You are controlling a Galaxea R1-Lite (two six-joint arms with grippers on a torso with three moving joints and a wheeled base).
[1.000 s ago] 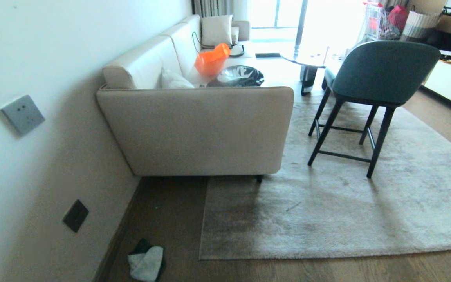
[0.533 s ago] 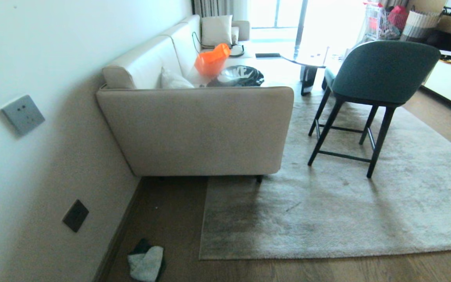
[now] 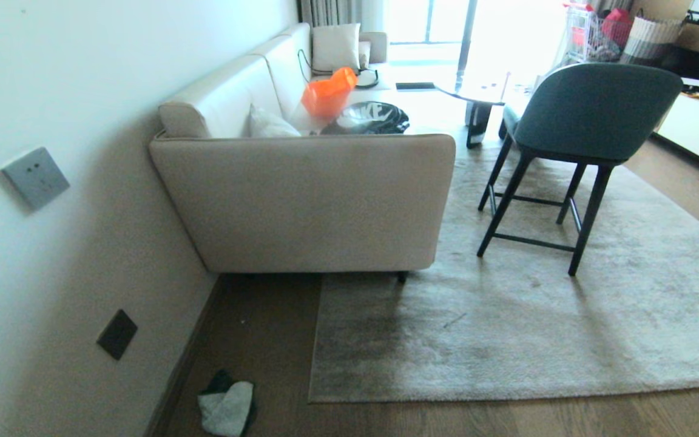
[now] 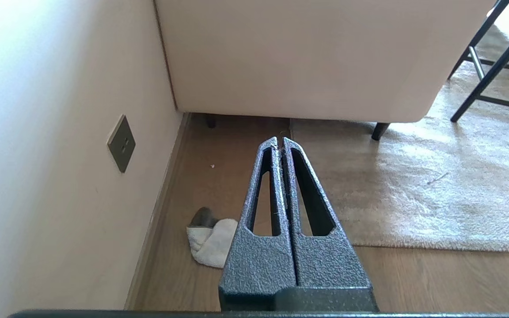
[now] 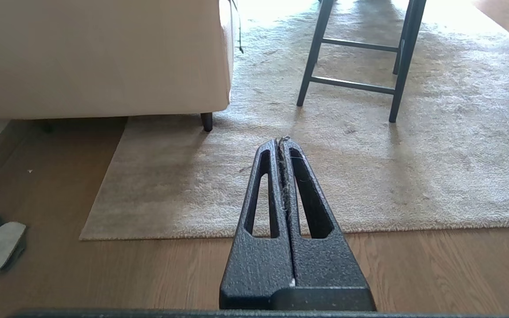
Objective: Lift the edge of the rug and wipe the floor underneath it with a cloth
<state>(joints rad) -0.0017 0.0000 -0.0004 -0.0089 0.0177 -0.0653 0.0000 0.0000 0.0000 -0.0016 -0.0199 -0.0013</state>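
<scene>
We see the cloth (image 3: 226,409) crumpled on the floor (image 3: 264,340) beside the wall. The rug edge (image 3: 314,340) lies flat. Left gripper (image 4: 279,142) and right gripper (image 5: 282,143) both clenched, empty.

A pale grey-beige plush rug (image 3: 507,328) is laid on brown wood-grain plank flooring (image 3: 276,340), where a small white rag with a dark grey-green part (image 3: 226,408) is seen. A cream upholstered sofa (image 3: 307,200), a teal-grey chair with black legs (image 3: 592,112) and an orange plastic bag (image 3: 329,92) are shown.
</scene>
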